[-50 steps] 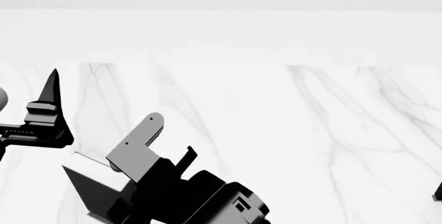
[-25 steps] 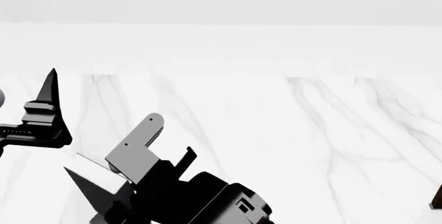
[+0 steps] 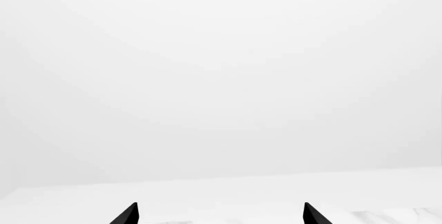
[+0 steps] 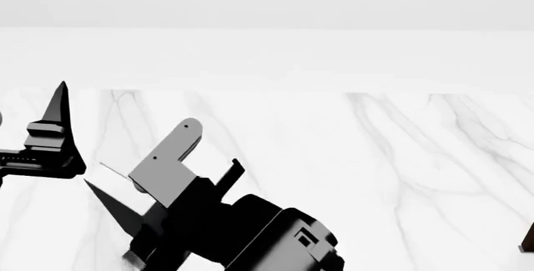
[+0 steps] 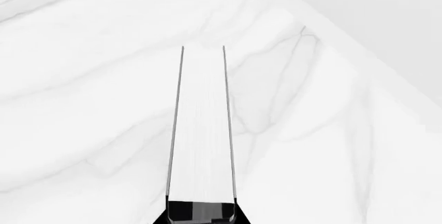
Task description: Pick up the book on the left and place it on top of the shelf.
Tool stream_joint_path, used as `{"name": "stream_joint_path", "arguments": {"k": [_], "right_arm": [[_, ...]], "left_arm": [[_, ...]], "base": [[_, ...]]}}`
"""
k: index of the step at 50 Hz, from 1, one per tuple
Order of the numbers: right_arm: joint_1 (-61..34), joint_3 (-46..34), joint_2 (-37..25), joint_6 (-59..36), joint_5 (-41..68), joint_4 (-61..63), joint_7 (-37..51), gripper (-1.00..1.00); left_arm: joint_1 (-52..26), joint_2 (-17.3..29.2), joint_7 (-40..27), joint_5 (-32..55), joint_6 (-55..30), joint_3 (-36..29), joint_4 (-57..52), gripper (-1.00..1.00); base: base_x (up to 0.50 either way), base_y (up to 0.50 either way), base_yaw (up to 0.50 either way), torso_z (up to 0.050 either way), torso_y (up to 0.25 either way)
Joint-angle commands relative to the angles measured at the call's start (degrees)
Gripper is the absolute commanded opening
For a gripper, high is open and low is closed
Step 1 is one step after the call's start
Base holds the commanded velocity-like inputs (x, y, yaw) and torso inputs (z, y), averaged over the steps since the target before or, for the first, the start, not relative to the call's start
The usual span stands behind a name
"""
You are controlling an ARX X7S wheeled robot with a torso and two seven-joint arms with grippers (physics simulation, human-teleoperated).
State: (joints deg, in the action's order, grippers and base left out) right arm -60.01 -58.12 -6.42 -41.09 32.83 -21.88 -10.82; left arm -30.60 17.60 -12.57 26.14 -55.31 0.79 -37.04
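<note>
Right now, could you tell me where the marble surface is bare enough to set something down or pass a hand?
The marble surface is bare from the right gripper, which clamps the book, across to a dark object at the head view's right edge. It is crowded at the left, where the open left gripper sits close by.

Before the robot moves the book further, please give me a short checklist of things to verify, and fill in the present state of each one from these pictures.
1. Book held: ok. In the right wrist view the book runs out from the right gripper, white page edges facing the camera, black covers on both sides.
2. Grip firm: cannot tell. The fingertips show against both covers, but not how hard they press.
3. Left gripper out of the way: ok. The left gripper is open, nothing between its tips.
4. Shelf located: not ok. Only a dark sliver shows at the head view's right edge.
5. Path over the marble table: cannot tell.
</note>
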Motion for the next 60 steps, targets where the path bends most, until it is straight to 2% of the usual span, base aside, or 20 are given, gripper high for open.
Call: {"name": "stream_joint_path", "arguments": {"k": [1,6,15,18,19,21,24,34,40,44,60], "right_arm": [[-6.88,-0.22,-4.36,-3.57,-9.78,9.86,9.67,-1.00],[-9.54,-6.61,-7.62,-4.61,-19.01,14.97,15.84,-1.00],[-14.58,-13.00,-10.23,-9.86,-28.91,18.07,21.74,-1.00],[-16.39,-15.96,-10.40,-10.36,-33.32,16.33,24.45,-1.00],[-18.03,-20.78,-10.20,-10.78,-39.15,13.34,27.96,-1.00],[-19.84,-24.62,-8.88,-10.42,-44.49,6.18,32.29,-1.00],[-20.36,-24.12,-8.96,-10.91,-43.86,5.01,31.34,-1.00],[-24.04,-24.58,-5.00,-5.48,-44.29,-15.89,32.71,-1.00],[-25.90,-25.35,-0.86,-0.90,-43.84,-32.78,32.12,-1.00],[-27.73,-25.76,4.90,6.31,-43.28,-52.38,32.50,-1.00],[-30.59,-31.36,1.12,-5.07,-37.15,-53.10,27.69,-1.00]], "left_arm": [[-0.14,-0.56,-0.05,-0.95,0.62,0.79,0.59,1.00],[-0.33,-0.50,-0.13,-0.93,0.72,0.63,0.86,1.00],[-0.61,-0.31,-0.43,-0.56,0.26,0.60,0.47,1.00],[-0.75,-0.29,-0.53,-0.44,0.13,0.52,0.32,1.00],[-0.80,-0.26,-0.56,-0.46,0.12,0.42,0.31,1.00],[-0.85,-0.24,-0.65,-0.41,0.06,0.37,0.22,1.00],[-0.84,-0.22,-0.73,-0.25,-0.01,0.40,0.03,1.00],[-0.78,-0.21,-0.88,-0.19,0.41,0.10,0.43,1.00],[-0.79,-0.34,-0.95,-0.14,0.73,-0.27,0.65,1.00],[-0.75,-0.26,-1.06,0.06,0.65,-0.12,0.47,1.00],[-0.81,0.00,-1.32,0.72,0.65,0.24,0.31,1.00]], "base": [[0.00,0.00,0.00,0.000,0.000],[0.00,0.00,0.00,0.000,0.000],[0.00,0.00,0.00,0.000,0.002],[0.00,0.00,0.00,0.000,0.000],[0.00,0.00,0.00,0.000,0.000],[0.00,0.00,0.00,0.000,0.000],[0.00,0.00,0.00,0.000,0.000],[0.00,0.00,0.00,0.000,0.002],[0.00,0.00,0.00,0.000,0.002],[0.00,0.00,0.00,0.000,0.000],[0.00,0.00,0.00,0.000,0.002]]}}
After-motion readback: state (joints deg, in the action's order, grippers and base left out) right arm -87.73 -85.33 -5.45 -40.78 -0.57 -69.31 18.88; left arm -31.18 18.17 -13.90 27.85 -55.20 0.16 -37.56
